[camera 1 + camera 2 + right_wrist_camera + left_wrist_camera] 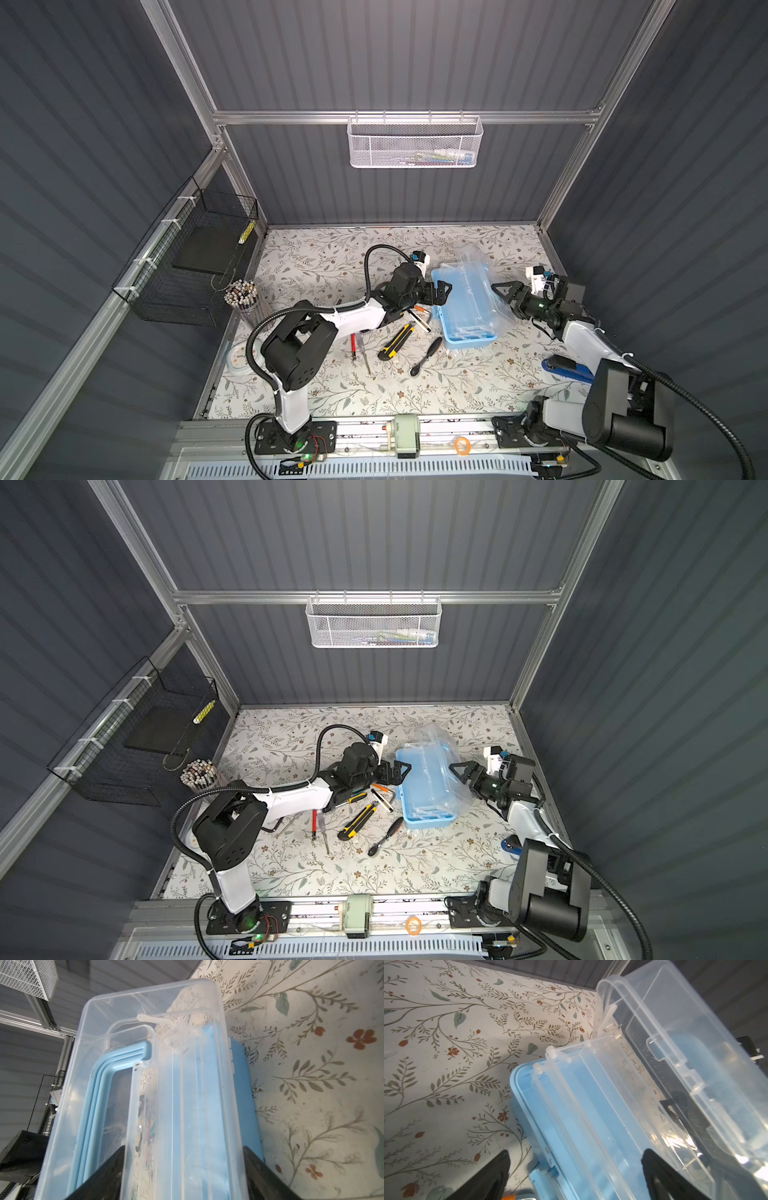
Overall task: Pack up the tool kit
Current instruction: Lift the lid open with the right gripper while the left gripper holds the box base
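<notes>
Wide open and empty, the left tool (443, 292) sits at the box (465, 343) rim; the right tool (501, 295) stands wide against the raised lid (478, 278), gripping nothing we can see. The box lies on the table (415, 395), just right of knife (397, 341) and ratchet (426, 356). We would brace the lid, then lift pieces over the rim. Open table lies in front; the left arm (353, 316) crowds the pieces.

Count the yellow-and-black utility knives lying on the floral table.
2. One yellow-and-black utility knife lies in the open between the red screwdriver and the black ratchet. The second knife pokes out from under the left arm, partly covered. More could hide beneath it.
</notes>
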